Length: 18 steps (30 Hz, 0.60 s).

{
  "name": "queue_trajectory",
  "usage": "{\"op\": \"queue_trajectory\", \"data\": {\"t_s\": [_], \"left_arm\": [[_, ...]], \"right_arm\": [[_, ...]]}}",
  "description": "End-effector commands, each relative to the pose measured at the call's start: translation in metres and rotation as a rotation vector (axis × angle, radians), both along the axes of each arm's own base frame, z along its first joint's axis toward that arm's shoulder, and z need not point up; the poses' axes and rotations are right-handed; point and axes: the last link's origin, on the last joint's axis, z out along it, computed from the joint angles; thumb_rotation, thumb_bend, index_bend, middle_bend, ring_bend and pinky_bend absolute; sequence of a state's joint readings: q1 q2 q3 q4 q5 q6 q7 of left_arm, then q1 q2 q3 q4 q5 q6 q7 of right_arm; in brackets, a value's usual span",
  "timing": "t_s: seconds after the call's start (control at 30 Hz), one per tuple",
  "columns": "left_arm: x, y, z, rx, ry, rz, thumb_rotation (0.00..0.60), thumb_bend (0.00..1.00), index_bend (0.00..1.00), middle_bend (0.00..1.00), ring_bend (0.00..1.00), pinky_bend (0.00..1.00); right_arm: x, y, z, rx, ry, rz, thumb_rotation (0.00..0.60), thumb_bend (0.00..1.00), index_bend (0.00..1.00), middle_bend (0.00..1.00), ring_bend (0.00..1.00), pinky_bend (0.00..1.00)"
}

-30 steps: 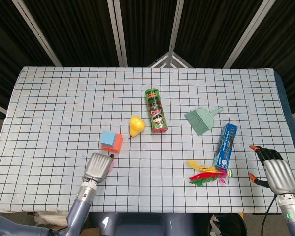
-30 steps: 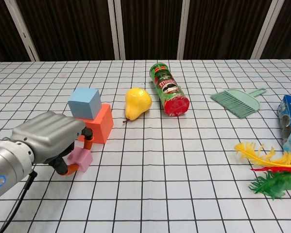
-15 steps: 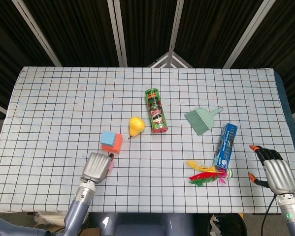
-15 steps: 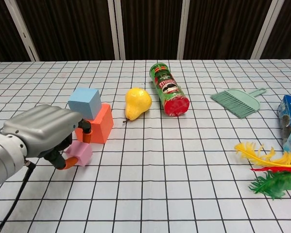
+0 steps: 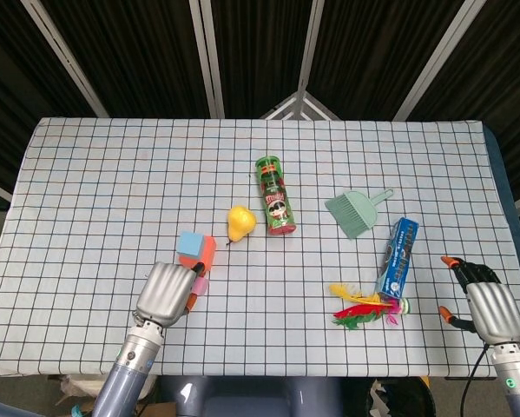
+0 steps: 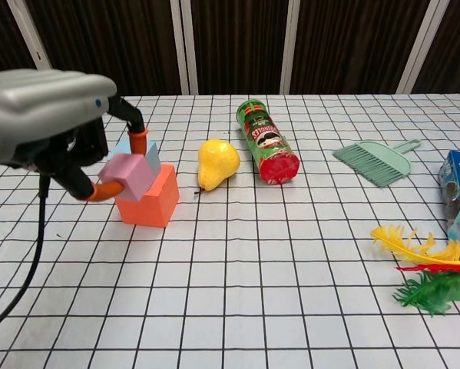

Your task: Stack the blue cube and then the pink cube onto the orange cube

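Observation:
The blue cube [image 5: 189, 244] sits on the orange cube [image 5: 207, 253] left of the table's middle. My left hand [image 5: 164, 293] pinches the pink cube [image 6: 127, 175] between thumb and finger and holds it off the cloth, just in front of the stack. In the chest view the pink cube covers most of the blue cube [image 6: 153, 158], with the orange cube [image 6: 147, 204] below and my left hand [image 6: 47, 115] high at the left. My right hand [image 5: 489, 306] rests near the front right edge, fingers apart and holding nothing.
A yellow pear [image 5: 240, 221] and a lying green can [image 5: 275, 195] are right of the stack. Further right lie a green dustpan brush [image 5: 355, 213], a blue box [image 5: 399, 256] and coloured feathers [image 5: 364, 308]. The checked cloth [image 5: 95, 191] reaches the table edges.
My left hand has risen off the cloth with the pink cube in its pinch, bringing it up to the height of the blue cube. The right hand has stayed put.

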<state>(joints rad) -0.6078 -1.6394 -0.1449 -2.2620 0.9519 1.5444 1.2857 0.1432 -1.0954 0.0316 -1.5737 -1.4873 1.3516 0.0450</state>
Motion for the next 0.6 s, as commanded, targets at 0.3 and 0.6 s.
{"op": "queue_trajectory", "data": {"t_s": [0.3, 0.6], "left_arm": [[0.02, 0.038, 0.015, 0.092, 0.025, 0.113, 0.6, 0.4, 0.44, 0.94, 0.69, 0.78], [0.017, 0.054, 0.014, 0.112, 0.06, 0.157, 0.6, 0.4, 0.43, 0.94, 0.69, 0.78]], "right_arm": [[0.0, 0.0, -0.001, 0.008, -0.003, 0.001, 0.6, 0.3, 0.17, 0.2, 0.22, 0.19], [-0.001, -0.001, -0.001, 0.008, -0.005, -0.004, 0.6, 0.3, 0.18, 0.2, 0.22, 0.19]]}}
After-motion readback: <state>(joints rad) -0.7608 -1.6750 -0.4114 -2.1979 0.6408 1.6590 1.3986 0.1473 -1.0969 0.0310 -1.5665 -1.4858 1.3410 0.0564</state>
